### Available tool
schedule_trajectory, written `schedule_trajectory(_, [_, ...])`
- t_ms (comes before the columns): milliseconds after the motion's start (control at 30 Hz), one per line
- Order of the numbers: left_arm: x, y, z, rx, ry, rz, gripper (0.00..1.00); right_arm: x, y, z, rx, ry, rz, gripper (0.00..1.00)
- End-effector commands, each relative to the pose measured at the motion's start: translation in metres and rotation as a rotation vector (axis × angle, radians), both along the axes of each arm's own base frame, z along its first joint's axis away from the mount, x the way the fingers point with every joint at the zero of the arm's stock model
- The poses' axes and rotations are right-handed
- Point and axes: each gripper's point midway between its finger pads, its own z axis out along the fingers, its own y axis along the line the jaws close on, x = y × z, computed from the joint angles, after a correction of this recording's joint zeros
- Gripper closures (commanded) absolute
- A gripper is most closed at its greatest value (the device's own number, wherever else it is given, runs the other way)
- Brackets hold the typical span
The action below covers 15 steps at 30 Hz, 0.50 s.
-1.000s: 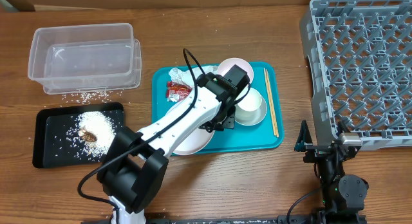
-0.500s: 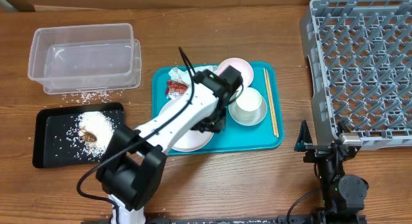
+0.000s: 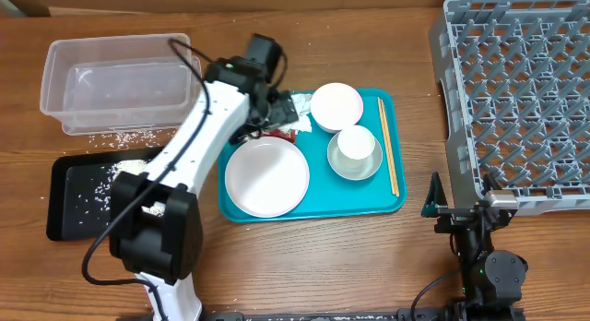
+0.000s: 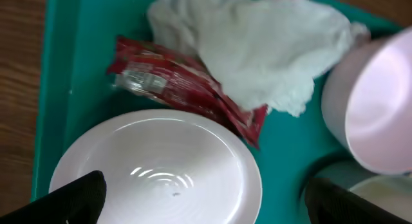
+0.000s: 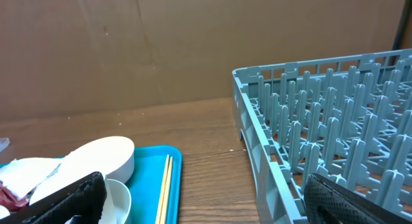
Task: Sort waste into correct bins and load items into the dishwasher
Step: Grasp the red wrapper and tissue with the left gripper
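Early days. Rice [image 3: 92, 184] is in the black tray [image 3: 64, 219]. The clear tub [image 3: 120, 81] looks empty and the lattice rack [image 3: 516, 100] is bare. The crumpled napkin [image 4: 257, 50] and glossy red packet [image 4: 180, 85] lie on the teal tray [image 3: 396, 196], at the corner nearest the tub. Plate [image 4: 161, 166], bowl [image 3: 336, 106], cup [image 3: 356, 144], dish [image 3: 341, 166] and chopsticks [image 3: 388, 146] aren't loaded. Your left end effector [image 4: 215, 198] hangs over the plate and packet, spread wide and empty. The right end effector [image 5: 199, 198] is also wide and empty.

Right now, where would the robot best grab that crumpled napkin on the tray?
Probably from straight above, closing on the raised bunch in the middle of the napkin. Its crumpled folds stand up and offer a hold there, while its lower edge drapes over the red packet, so that edge is best avoided.
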Motion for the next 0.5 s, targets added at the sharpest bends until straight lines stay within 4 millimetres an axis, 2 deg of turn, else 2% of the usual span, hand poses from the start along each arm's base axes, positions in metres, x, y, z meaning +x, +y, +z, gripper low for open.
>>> schedule_trajectory(0, [0.009,-0.002,-0.001,-0.063,0.009,0.159,0.0,0.0,-0.001,-0.001,-0.006,-0.005,-0.004,0.0])
schedule_trajectory(167, [0.017,-0.007,-0.014,-0.087,0.014,0.266,0.07,0.0,-0.001,-0.001,-0.006,-0.005,-0.004,0.0])
schedule_trajectory(300, [0.024,-0.007,-0.036,-0.089,0.041,0.36,0.11,0.0,-0.001,-0.001,-0.006,-0.005,-0.004,0.0])
schedule_trajectory(467, [0.031,0.003,-0.062,-0.083,0.073,0.422,0.27,0.0,-0.001,-0.001,-0.006,-0.005,-0.004,0.0])
